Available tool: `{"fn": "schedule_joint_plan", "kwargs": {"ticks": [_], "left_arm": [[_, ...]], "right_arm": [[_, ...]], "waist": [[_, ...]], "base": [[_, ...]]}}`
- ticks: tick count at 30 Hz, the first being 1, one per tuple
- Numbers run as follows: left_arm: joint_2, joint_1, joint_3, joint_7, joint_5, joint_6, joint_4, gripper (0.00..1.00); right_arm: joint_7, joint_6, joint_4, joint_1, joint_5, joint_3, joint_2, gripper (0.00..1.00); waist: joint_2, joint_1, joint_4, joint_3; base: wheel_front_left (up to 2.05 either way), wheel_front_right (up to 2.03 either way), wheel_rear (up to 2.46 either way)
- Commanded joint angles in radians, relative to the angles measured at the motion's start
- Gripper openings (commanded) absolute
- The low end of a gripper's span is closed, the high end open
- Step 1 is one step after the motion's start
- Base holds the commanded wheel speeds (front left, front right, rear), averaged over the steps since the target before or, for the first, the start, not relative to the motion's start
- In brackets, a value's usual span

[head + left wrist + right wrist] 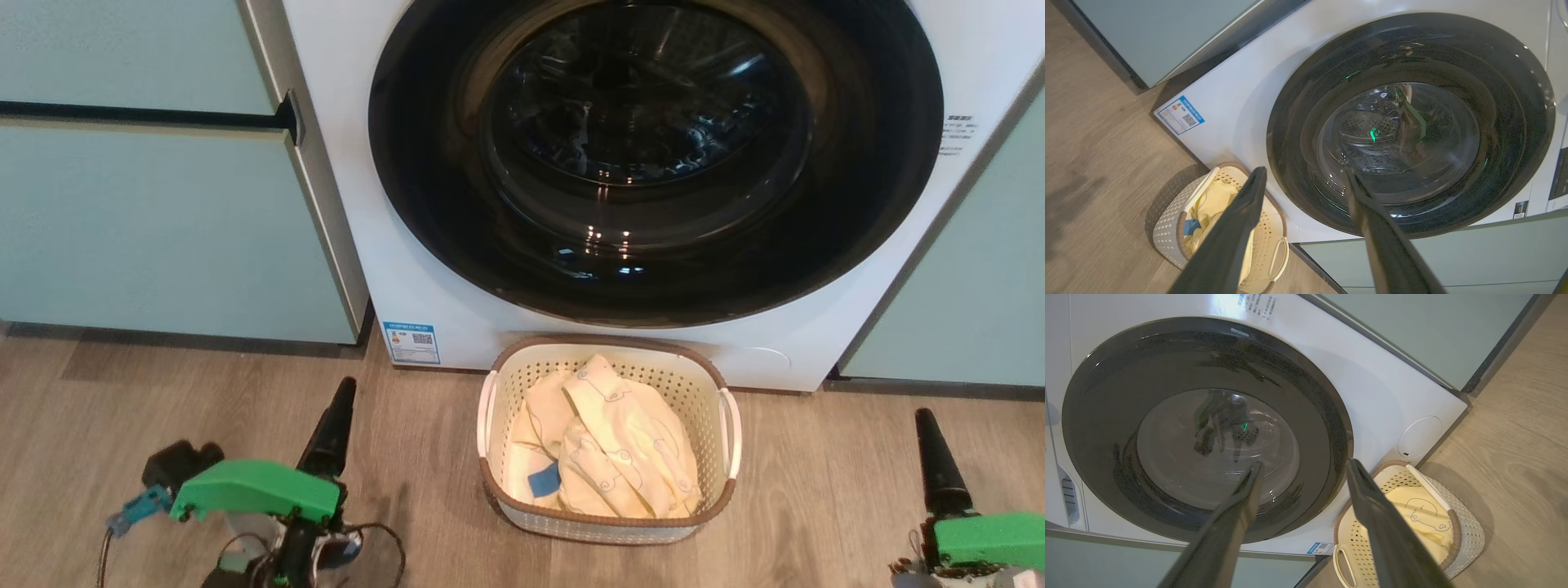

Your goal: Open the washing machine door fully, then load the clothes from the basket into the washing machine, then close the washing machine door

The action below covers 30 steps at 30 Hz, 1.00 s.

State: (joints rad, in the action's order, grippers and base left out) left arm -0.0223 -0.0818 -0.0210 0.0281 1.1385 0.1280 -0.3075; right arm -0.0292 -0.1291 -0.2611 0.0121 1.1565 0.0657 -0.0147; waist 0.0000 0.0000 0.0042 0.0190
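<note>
Progress is being judged as nil: the door is sitting shut on the washer, so opening, loading and closing are all being left to do. The clothes are lying in the basket, on the floor at 6 o'clock of the door. The left gripper, at 7 o'clock in the head view, and the right gripper, at 5 o'clock, are being held with fingers spread wide, gripping nothing.

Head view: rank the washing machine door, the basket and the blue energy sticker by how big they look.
1. washing machine door, partly cut off at the top
2. basket
3. blue energy sticker
</note>
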Motion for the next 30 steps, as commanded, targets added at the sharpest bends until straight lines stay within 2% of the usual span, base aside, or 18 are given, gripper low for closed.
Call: {"fn": "schedule_joint_plan", "kwargs": {"ticks": [1, 16, 30], "left_arm": [[-0.014, -0.061, -0.009, 0.013, -0.016, 0.002, 0.037, 1.00], [-0.017, -0.091, 0.028, 0.057, -0.269, -0.027, 0.066, 1.00], [-0.020, -0.122, 0.060, 0.101, -0.499, -0.075, 0.076, 1.00]], "right_arm": [[-0.011, -0.001, 0.040, 0.058, -0.016, -0.008, -0.016, 1.00], [-0.055, -0.001, 0.076, 0.075, -0.297, -0.032, -0.020, 1.00], [-0.099, -0.001, 0.088, 0.094, -0.532, -0.044, -0.024, 1.00]], "waist": [[0.0000, 0.0000, 0.000, 0.000], [0.0000, 0.0000, 0.003, 0.002], [0.0000, 0.0000, 0.006, 0.003]], "base": [[0.00, 0.00, 0.00], [0.00, 0.00, 0.00], [0.00, 0.00, 0.00]]}}
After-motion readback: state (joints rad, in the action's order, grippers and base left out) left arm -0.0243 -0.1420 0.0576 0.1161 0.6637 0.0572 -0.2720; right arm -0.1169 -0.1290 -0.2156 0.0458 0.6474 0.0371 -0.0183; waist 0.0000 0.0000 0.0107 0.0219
